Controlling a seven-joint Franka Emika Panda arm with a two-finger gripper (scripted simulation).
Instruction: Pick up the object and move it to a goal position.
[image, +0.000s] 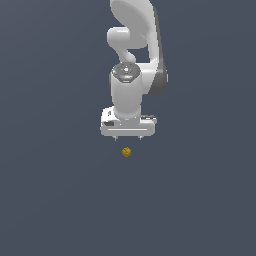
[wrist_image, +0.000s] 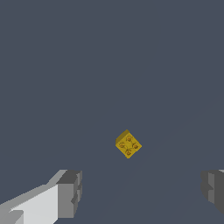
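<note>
Item: your gripper (image: 128, 138), fingers (wrist_image: 70, 192) spread wide, grasping nothing. Item: the object (image: 126, 151), a small yellow studded cube, lying alone on the dark worktop (image: 55, 190), just at the gripper's 6 o'clock, untouched.

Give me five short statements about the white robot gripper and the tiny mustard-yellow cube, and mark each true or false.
1. The white robot gripper is shut on the tiny mustard-yellow cube. False: the cube lies apart from it, untouched.
2. The jaws stand wide open in the wrist view. True.
3. The cube shows small round studs on its upper face. True.
4. Several cubes lie on the dark grey-blue surface. False: only one is in view.
5. The cube sits turned at an angle to the fingers in the wrist view. True.
</note>
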